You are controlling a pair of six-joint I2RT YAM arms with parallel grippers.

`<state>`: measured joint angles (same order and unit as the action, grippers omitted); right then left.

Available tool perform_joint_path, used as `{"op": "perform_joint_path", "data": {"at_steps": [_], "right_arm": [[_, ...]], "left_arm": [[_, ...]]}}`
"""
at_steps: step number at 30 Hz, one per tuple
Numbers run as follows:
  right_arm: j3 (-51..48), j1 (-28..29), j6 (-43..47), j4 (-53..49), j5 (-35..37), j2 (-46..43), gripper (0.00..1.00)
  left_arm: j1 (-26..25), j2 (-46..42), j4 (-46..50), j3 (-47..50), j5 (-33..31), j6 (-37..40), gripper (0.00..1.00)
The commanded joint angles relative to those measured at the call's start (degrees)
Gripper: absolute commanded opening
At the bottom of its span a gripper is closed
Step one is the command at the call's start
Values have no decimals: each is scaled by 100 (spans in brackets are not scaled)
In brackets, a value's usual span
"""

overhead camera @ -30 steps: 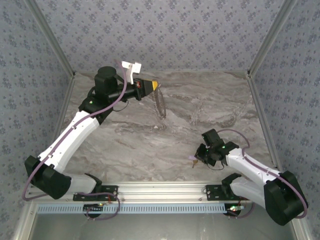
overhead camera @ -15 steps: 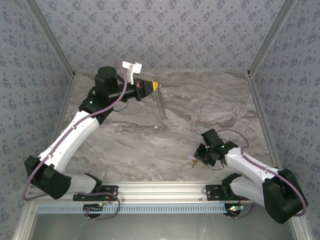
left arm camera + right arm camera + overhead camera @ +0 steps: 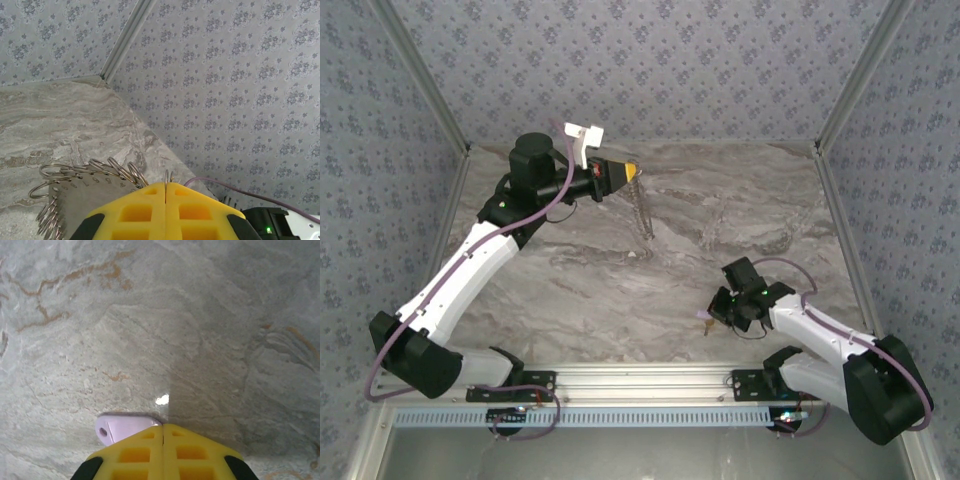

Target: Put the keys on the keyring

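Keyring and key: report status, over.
Left tool shut on keyring. Right tool shut, lilac key head at its tips, grip unconfirmed. Key not yet on keyring. No obstruction seen between.

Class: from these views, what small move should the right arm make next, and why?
Probably raise the right gripper a little off the table. Its jaws are shut on the key, whose lilac head pokes out close to the surface, while the left gripper holds the keyring up across the table, so the key likely needs lifting before travelling there.
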<state>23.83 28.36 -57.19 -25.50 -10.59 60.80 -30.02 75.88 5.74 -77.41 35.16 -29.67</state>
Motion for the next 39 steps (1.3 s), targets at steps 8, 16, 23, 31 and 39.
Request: {"op": "perform_joint_path", "data": {"at_steps": [8,16,23,31,39], "right_arm": [[931,-348,330,-355,-93,-799,0],[2239,-922,1050,607,-1010,-645,0],[3313,-1553,1163,2607,-2854,91,0],[4088,-1974,197,4554,-4005,737,0],[4992,-1822,26,4961,-4162,1045,0]], "left_arm": [[-3,-98,-32,-203,-134,400,0],[4,-236,174,-392,-699,955,0],[-45,-114,-298,-560,-557,972,0],[-40,381,-192,-1333,321,1379,0],[-65,1003,238,-2285,1007,1295,0]]}}
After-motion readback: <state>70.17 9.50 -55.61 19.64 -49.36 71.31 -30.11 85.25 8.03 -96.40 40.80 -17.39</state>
